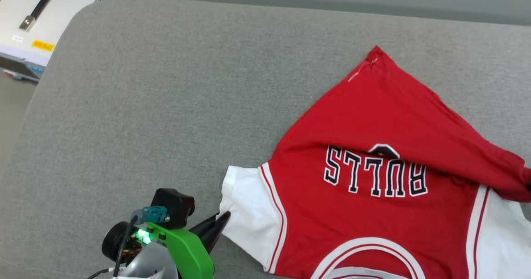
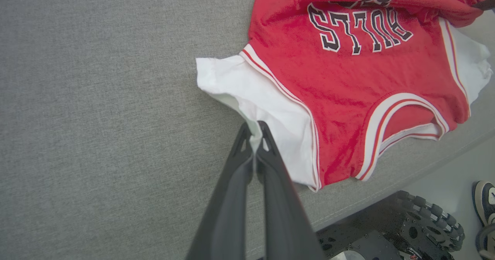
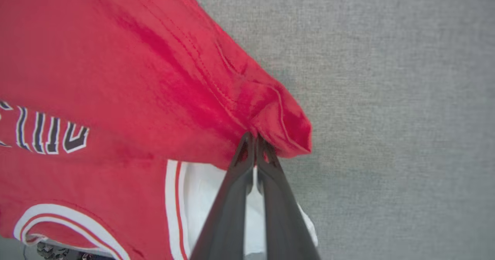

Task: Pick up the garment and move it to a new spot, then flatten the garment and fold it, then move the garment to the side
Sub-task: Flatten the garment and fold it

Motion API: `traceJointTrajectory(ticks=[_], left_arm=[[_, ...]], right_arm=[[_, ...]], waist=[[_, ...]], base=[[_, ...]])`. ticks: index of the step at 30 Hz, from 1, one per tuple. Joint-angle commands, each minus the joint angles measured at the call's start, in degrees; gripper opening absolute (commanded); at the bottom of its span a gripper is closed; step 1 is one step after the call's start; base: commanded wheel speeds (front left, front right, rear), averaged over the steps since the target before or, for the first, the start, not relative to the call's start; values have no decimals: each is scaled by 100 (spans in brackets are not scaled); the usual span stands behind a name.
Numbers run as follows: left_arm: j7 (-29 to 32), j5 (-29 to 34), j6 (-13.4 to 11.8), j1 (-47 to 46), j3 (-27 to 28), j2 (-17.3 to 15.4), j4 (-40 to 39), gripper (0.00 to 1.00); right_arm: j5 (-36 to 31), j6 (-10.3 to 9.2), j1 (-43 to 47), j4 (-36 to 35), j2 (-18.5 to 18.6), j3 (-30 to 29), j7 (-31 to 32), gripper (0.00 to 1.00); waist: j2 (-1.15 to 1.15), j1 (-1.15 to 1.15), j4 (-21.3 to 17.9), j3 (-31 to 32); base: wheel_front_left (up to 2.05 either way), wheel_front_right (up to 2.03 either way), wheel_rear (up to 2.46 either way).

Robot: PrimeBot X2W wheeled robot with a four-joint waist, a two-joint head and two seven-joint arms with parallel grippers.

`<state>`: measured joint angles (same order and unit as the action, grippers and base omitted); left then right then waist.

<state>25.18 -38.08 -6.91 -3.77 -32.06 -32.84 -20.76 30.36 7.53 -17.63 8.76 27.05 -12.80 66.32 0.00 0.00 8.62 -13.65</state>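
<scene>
Shirt (image 1: 373, 212): red, white sleeves. Lies on grey pad (image 1: 145, 104), near-right part in head view. Collar at near edge, lettering upside down, red lower part folded over toward chest.
Left gripper (image 2: 253, 131): fingers together, pinching white sleeve edge.
Right gripper (image 3: 253, 141): fingers together, pinching bunched red hem fold above other sleeve.
Beyond pad: white cabinet (image 1: 41, 17) far left; wheeled base (image 2: 425, 221) and shoe (image 2: 485, 198) on floor.

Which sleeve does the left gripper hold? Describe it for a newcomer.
On the grey fabric surface lies a red jersey T-shirt. Its white short sleeve toward the robot's left is the one. The other sleeve lies partly under red cloth.
</scene>
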Motion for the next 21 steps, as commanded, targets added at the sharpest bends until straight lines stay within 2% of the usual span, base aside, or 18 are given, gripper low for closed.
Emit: traceJointTrajectory(ticks=[1, 8, 12, 16, 20, 21], left_arm=[[-73, -55, -44, 81, 35, -6, 23, 0], [-195, -137, -91, 183, 62, 70, 71, 0], [-198, -142, -73, 184, 11, 99, 87, 0], [-189, -142, -59, 168, -13, 98, 90, 0], [-176, -140, -45, 140, -42, 106, 80, 0], [-174, -140, -41, 134, -48, 107, 79, 0]], right_arm=[[30, -4, 260, -140, -23, -100, 35, 0], [-25, -4, 1328, -751, -184, -549, 180, 0], [-67, -4, 1817, -891, -412, -711, 158, 0], [-145, -4, 2063, -892, -619, -751, 68, 0], [-248, -4, 2125, -834, -657, -686, -44, 0], [-232, -4, 2106, -830, -673, -679, -70, 34]], waist=[[0, 0, -317, 377], [0, 0, -367, 560], [0, 0, -351, 596], [0, 0, -334, 592], [0, 0, -306, 581], [0, 0, -300, 579]], base=[[0, 0, 0], [0, 0, 0], [0, 0, 0], [0, 0, 0], [0, 0, 0], [0, 0, 0]])
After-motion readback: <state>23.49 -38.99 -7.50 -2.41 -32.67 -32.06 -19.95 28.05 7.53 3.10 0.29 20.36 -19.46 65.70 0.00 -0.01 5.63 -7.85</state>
